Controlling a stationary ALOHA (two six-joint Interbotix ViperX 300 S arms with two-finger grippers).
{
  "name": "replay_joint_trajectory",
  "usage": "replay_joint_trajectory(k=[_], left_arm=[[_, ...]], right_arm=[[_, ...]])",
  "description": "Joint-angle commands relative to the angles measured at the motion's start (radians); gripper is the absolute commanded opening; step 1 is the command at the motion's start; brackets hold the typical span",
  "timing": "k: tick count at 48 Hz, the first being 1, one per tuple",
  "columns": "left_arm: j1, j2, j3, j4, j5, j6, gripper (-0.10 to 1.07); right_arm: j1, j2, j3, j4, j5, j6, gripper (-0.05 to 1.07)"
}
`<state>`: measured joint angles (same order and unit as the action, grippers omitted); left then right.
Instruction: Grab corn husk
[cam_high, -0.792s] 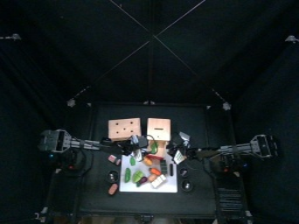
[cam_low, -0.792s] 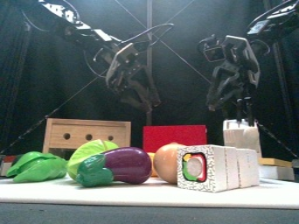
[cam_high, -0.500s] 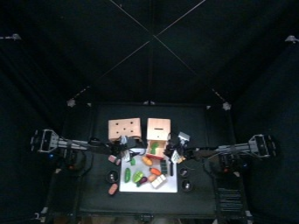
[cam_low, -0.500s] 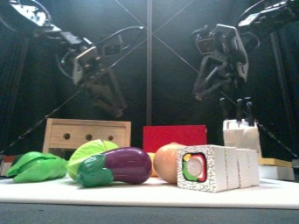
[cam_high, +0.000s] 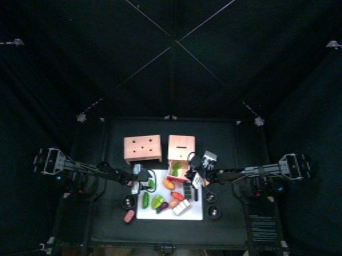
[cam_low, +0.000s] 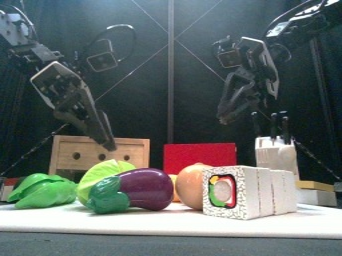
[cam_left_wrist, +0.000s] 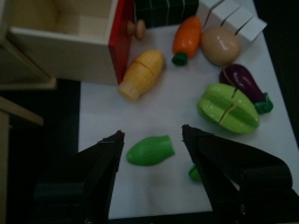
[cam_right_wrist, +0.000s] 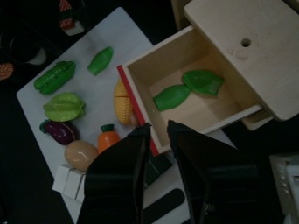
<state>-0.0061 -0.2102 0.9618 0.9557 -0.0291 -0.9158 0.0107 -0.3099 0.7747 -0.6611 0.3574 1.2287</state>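
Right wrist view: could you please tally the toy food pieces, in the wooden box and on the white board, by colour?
Green pieces: 5
Yellow corn: 1
Orange carrot: 1
Purple eggplant: 1
Tan onion: 1
White roll: 1
Dark roll: 1
Total: 11

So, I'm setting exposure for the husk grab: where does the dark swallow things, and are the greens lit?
Top view: the white board and the wooden boxes are bright; the black arms still show against the dark. Left wrist view: a green leaf piece shows plainly between the left fingers. Right wrist view: two green leaves in the wooden box are lit.
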Motion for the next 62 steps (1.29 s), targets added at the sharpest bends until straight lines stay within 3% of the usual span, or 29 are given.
replay_joint_trajectory(k=[1,7,14,19,28,45,62], left_arm=[[-0.018,0.054,-0.037,-0.051,0.003,0.0,0.95],[-0.034,0.094,-0.058,-0.124,0.061,0.0,1.01],[-0.063,0.107,-0.098,-0.221,0.245,0.005,1.02],[-0.092,0.123,-0.121,-0.255,0.322,0.005,1.02],[-0.121,0.166,-0.158,-0.268,0.33,0.003,1.02],[-0.117,0.224,-0.175,-0.27,0.382,0.002,1.02],[-0.115,0.236,-0.192,-0.253,0.324,0.006,1.02]], right_arm=[[-0.003,-0.011,-0.023,0.0,-0.006,0.002,0.66],[-0.003,-0.011,-0.021,0.003,-0.005,0.002,0.66],[-0.003,-0.008,-0.02,0.008,-0.006,0.002,0.66],[-0.003,-0.005,-0.021,0.005,-0.006,0.002,0.66],[-0.003,0.011,-0.028,0.005,-0.006,0.002,0.66],[-0.005,0.012,-0.028,0.005,-0.006,0.0,0.66],[-0.005,0.017,-0.028,0.005,-0.006,0.002,0.66]])
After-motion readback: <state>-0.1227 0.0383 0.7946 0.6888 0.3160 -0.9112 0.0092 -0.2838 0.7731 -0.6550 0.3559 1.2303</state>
